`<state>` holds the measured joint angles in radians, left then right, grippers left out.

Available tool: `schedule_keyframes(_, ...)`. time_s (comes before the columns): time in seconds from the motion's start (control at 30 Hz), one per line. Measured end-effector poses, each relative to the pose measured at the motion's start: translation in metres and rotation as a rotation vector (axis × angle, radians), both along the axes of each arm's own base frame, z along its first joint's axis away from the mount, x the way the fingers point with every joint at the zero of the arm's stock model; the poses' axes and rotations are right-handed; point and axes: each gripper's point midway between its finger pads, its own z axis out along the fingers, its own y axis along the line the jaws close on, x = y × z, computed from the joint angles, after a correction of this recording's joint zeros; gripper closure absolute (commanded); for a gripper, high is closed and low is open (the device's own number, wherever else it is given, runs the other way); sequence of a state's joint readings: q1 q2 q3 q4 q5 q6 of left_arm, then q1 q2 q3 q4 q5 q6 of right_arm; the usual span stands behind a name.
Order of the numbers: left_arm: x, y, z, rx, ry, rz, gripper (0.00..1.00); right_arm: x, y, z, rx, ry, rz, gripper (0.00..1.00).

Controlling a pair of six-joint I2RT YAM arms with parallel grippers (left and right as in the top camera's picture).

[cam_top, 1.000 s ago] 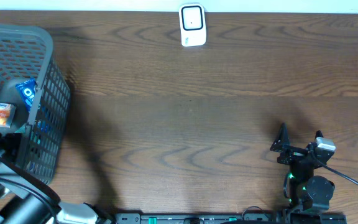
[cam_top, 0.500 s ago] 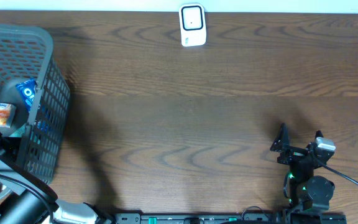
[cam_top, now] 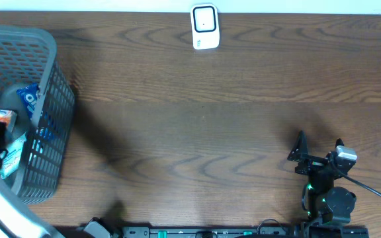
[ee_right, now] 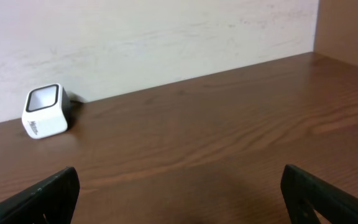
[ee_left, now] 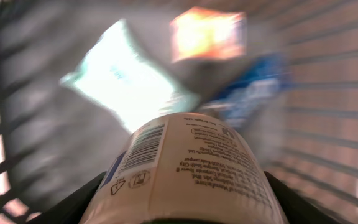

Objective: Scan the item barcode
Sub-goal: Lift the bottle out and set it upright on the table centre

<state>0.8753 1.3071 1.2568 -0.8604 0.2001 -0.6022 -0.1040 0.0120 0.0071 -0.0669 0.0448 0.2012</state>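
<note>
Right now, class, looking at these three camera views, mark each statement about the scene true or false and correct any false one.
1. The left gripper holds a brown container. True.
2. The scanner lies inside the basket. False: it stands on the table's far edge.
3. The right gripper is open and empty. True.
4. The container's barcode is hidden. False: the left wrist view shows it.

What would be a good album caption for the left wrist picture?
Left pincer shut on a brown container, barcode showing, inside the grey basket above blurred snack packets.
</note>
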Motion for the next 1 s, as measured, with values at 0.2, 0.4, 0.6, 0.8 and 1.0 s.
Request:
schedule_keyframes(0.2,0.005,-0.026,0.103,0.211,-0.296,-0.085,0.43,0.000,0.000,0.000,0.000,0.000,0.000,0.01)
schedule_keyframes(0.4,0.017,-0.100,0.153,0.248,-0.493,-0.318,0.43,0.000,0.000,0.000,0.000,0.000,0.000,0.01)
schedule_keyframes(0.6,0.058,-0.208,0.145,0.125,-0.523,-0.738,0.43,0.000,0.000,0.000,0.000,0.000,0.000,0.01)
schedule_keyframes(0.8,0.098,-0.311,0.091,0.125,-0.357,-1.156,0.42,0.000,0.000,0.000,0.000,0.000,0.000,0.01)
schedule_keyframes(1.0,0.121,-0.387,0.002,0.217,-0.112,-1.531,0.41,0.000,0.000,0.000,0.000,0.000,0.000,0.01)
